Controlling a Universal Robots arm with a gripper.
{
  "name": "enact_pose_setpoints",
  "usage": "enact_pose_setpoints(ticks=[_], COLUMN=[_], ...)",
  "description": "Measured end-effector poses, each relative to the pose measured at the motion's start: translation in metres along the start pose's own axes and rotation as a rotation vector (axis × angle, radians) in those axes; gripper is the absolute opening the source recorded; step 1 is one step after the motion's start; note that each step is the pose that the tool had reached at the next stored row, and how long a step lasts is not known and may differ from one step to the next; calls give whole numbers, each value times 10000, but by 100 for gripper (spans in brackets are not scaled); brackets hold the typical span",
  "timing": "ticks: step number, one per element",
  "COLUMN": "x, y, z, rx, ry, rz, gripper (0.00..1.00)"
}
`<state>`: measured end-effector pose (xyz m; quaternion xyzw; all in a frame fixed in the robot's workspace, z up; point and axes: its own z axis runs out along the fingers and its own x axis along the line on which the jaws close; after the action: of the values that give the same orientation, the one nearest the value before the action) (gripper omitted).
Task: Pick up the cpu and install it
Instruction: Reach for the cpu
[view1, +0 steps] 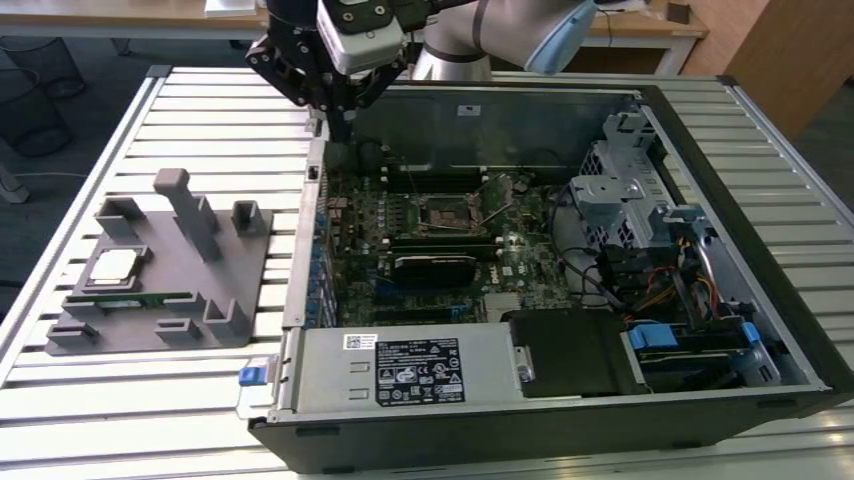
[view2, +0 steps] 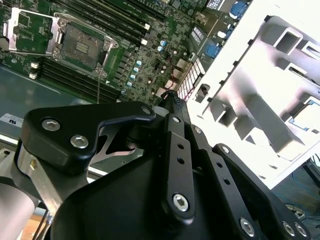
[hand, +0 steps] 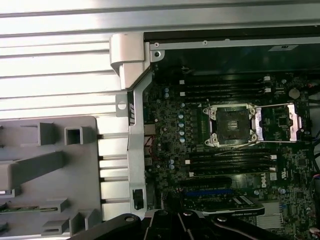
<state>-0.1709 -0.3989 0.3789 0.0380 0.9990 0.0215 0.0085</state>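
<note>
Well: shiny square cpu (view1: 114, 266) flat on grey plastic tray (view1: 127, 325).

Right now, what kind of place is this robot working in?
Probably a computer-building lab or workshop: an open black computer case shows its green circuit board, on a silver slatted metal table, beside a grey plastic tray holding the small square silver cpu.
</note>
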Motion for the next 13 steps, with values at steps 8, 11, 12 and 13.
enact_pose_setpoints(ticks=[8,11,12,13], x=[14,20,23,25], y=[-1,-2,-2,-2], z=[6,9,10,11], rx=[0,1,0,0], ry=[7,9,10,10], rz=[0,0,0,0], gripper=[11,11,11,11])
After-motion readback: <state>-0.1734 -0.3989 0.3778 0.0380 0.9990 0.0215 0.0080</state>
